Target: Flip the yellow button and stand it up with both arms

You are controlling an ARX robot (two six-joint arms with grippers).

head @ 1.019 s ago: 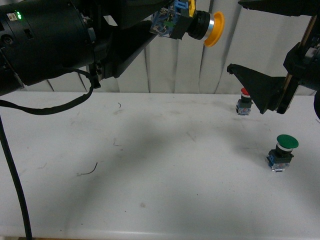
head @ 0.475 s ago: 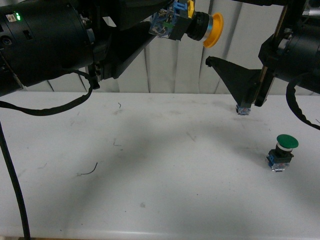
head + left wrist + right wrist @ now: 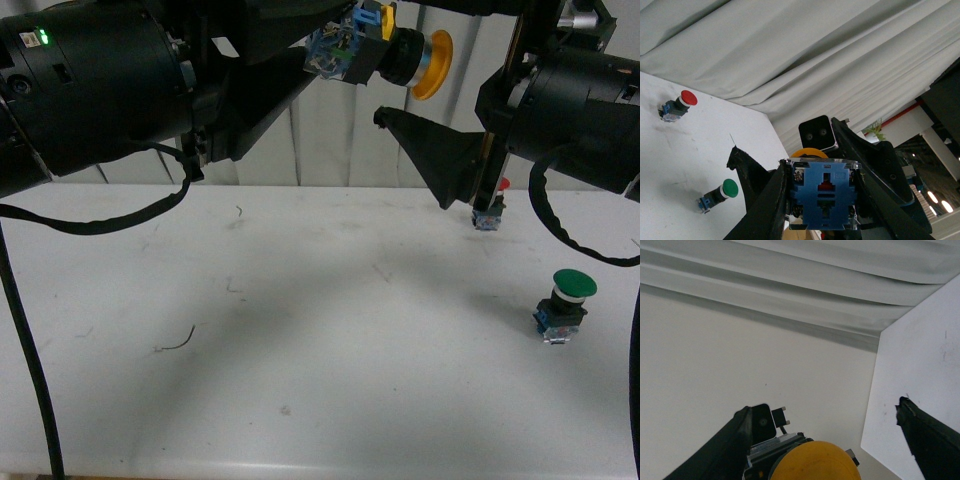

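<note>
Left pincer [image 3: 822, 202] is clamped on the yellow button [image 3: 430, 63], holding it high over the tabletop [image 3: 300, 350], cap sideways toward the right pincer [image 3: 824, 412], which gapes wide and empty either side of the cap. So it's lifted, but handover, flip and standing look left to do. Loads of bare tabletop centre-left; red button [image 3: 488, 215] and green button [image 3: 573, 285] sit right.

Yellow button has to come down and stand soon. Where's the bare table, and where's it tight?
Widest bare table is centre and left, broken only by a thin wire scrap. The near edge in front of the green button is also free. Tight: far right, where the red button and green button sit by the right arm.
</note>
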